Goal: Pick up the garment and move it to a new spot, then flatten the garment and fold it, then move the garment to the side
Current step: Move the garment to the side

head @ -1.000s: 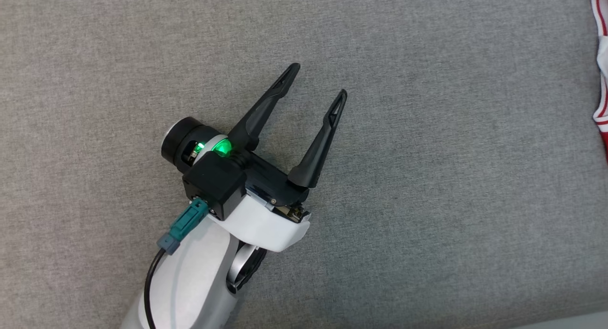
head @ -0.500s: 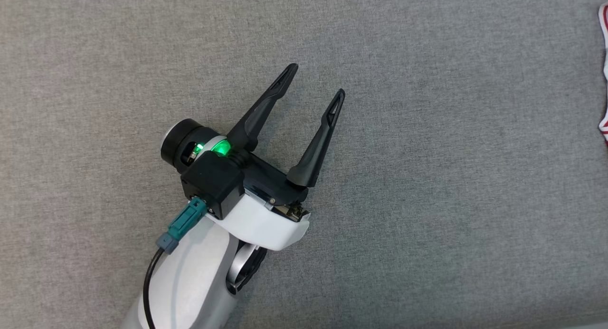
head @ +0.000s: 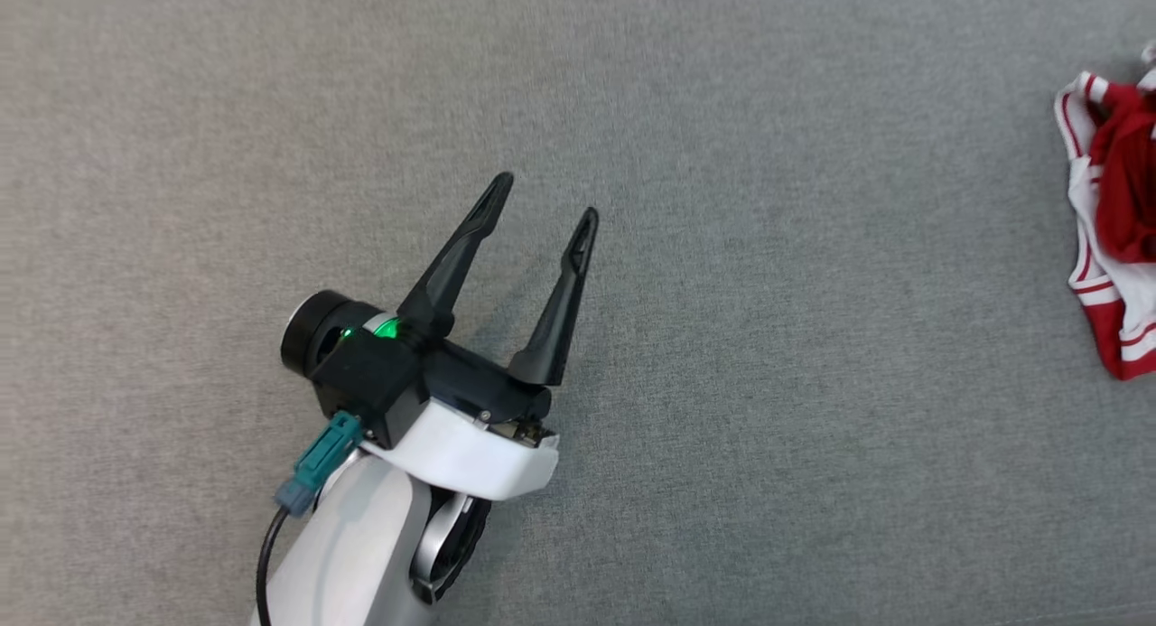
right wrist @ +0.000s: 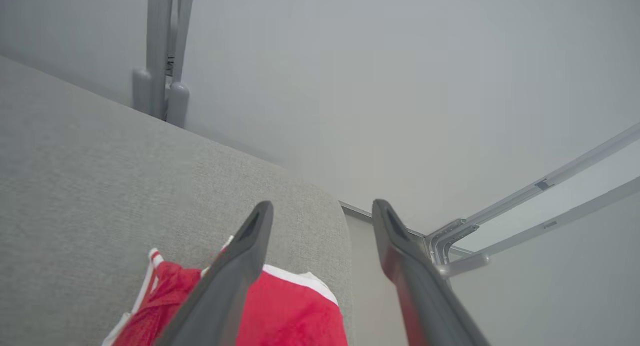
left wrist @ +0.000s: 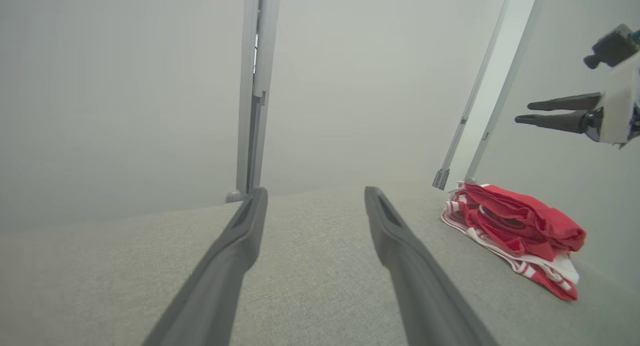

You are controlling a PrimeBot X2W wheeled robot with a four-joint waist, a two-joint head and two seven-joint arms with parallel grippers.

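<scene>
The garment (head: 1111,238), red with white stripes, lies in a crumpled heap at the far right of the grey fabric surface (head: 768,337). My left gripper (head: 545,199) hovers open over bare fabric left of centre, well apart from the garment. In the left wrist view my left gripper (left wrist: 315,192) holds nothing, the garment (left wrist: 515,226) sits to its right, and my right gripper (left wrist: 523,113) hangs above it. In the right wrist view my right gripper (right wrist: 322,205) is open just above the garment (right wrist: 295,311), with nothing between its fingers.
The garment rests close to the surface's rounded corner (right wrist: 330,206), beyond which the surface drops off. Grey metal frame posts (left wrist: 252,86) stand behind the surface against pale walls. Broad bare fabric stretches between my left gripper and the garment.
The head view has shifted, so more of the garment shows at the right edge. The garment now lies heaped on the surface. My left gripper stays open.
</scene>
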